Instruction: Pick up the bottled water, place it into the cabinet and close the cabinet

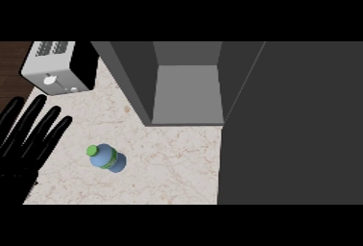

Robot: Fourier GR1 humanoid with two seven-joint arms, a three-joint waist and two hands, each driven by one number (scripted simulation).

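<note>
Resting at the view's left edge, the left hand (28, 137) shows its black fingers straight and spread, pointing up over the edge of the counter (177, 163), holding nothing. Just to its right, apart from the fingers, the bottled water (107, 158) stands on the pale marbled counter, seen from above with its green cap and blue body. Beyond the hand, at the far left corner, sits a white toaster (56, 67) beside dark wood. Farther right stands the grey cabinet (188, 93), its inside open to view, with its dark door (297, 125) swung out and covering the whole right side of the counter. Nothing lies between the bottle and the cabinet's opening.
</note>
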